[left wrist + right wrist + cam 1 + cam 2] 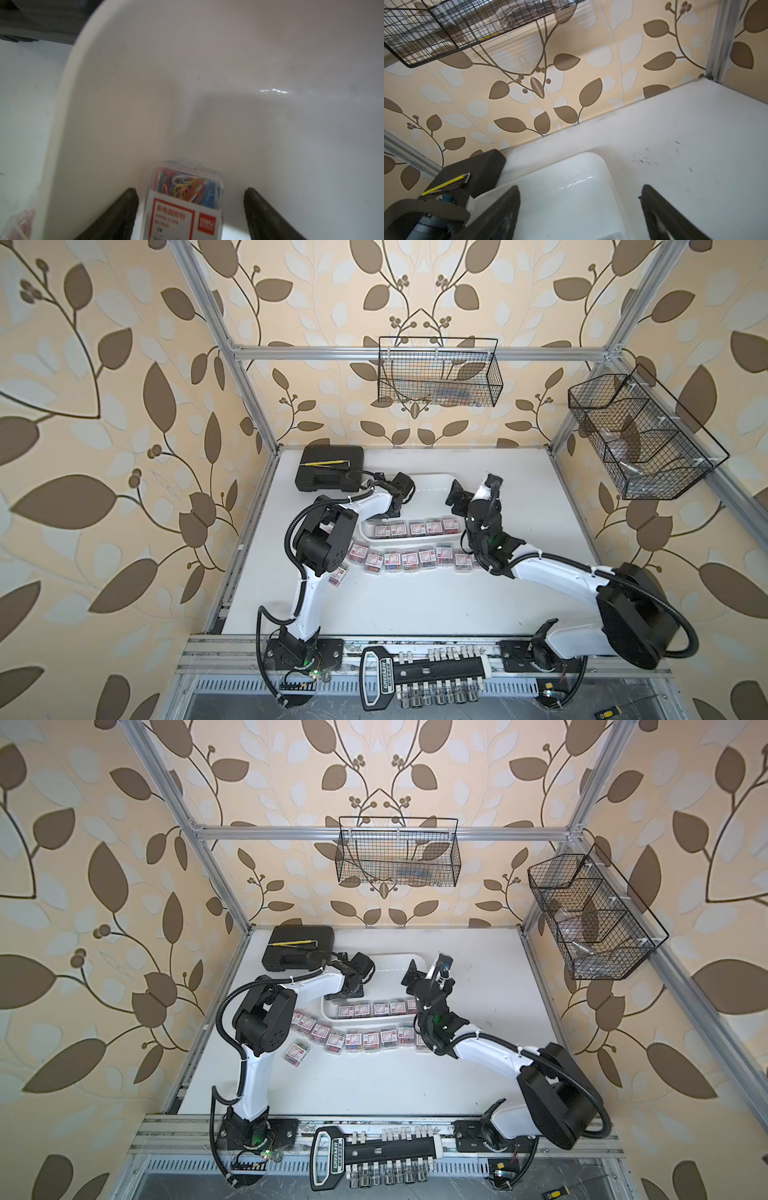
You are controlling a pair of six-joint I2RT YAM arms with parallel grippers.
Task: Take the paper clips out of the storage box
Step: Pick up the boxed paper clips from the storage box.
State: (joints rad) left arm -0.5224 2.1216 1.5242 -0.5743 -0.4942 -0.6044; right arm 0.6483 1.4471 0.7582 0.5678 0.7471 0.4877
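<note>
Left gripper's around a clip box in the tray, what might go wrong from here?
The left gripper straddles the clip box with open jaws, close to the tray wall; the near finger may snag it. The row of boxes on the table is tightly packed, so setting down another could knock neighbours. The right gripper hangs open over the tray's corner too; the two might clash.

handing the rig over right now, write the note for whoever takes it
left gripper: open, jaws either side of one paper clip box inside the storage box, not closed on it.
right gripper: open, empty, above the storage box's far corner.
Done: roughly ten removed boxes lie on the table, most of them in a row in front of the storage box.
To do: at least five remaining boxes line its near wall; lift them out.
</note>
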